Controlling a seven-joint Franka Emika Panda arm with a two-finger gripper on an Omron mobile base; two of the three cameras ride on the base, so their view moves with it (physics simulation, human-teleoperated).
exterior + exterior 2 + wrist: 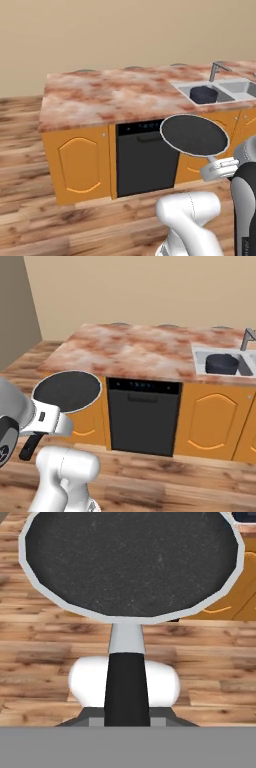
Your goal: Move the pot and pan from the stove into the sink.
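Observation:
My gripper (220, 168) (48, 424) (127, 720) is shut on the long dark handle of the shallow black pan (194, 135) (66, 390) (130, 562). The pan hangs level in the air above the wooden floor, in front of the island's cabinets. The deep dark pot (204, 94) (222, 363) sits in the left basin of the sink (236, 90) (201, 362). A grey faucet (216, 70) (246, 338) rises behind the basins. The stove is out of view.
A marble-patterned island counter (110, 95) (130, 351) stretches ahead, with a black dishwasher (145, 157) (142, 416) and orange cabinet doors (80, 165) (212, 421) under it. Wooden floor lies between the base and the island.

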